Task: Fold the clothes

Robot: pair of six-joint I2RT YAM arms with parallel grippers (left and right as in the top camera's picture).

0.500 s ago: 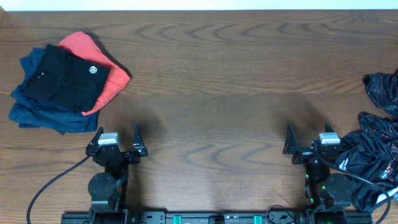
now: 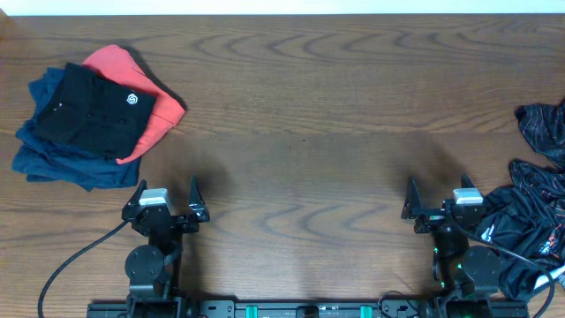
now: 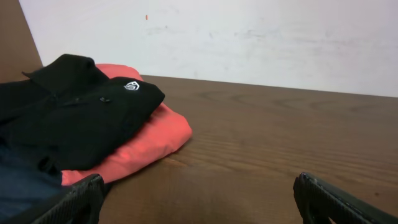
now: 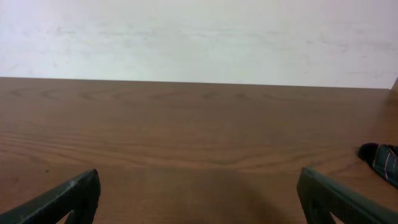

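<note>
Judging by how things lie, not everything is yet folded: the patterned shirt [image 2: 523,225] is seen crumpled at four o'clock on the table [image 2: 300,132], beside the right gripper [image 2: 439,198], which, like the left gripper [image 2: 167,196], is spread wide and empty.

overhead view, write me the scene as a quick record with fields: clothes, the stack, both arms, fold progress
shirt to fold: black patterned shirt, crumpled at the right edge of the table, partly out of frame
folded stack: plain black shirt on top, over a coral-red garment and a navy garment, far left
left fingers: wide open, holding nothing
right fingers: wide open, holding nothing, patterned shirt off to their right
progress: three garments folded, patterned shirt still to fold
</note>
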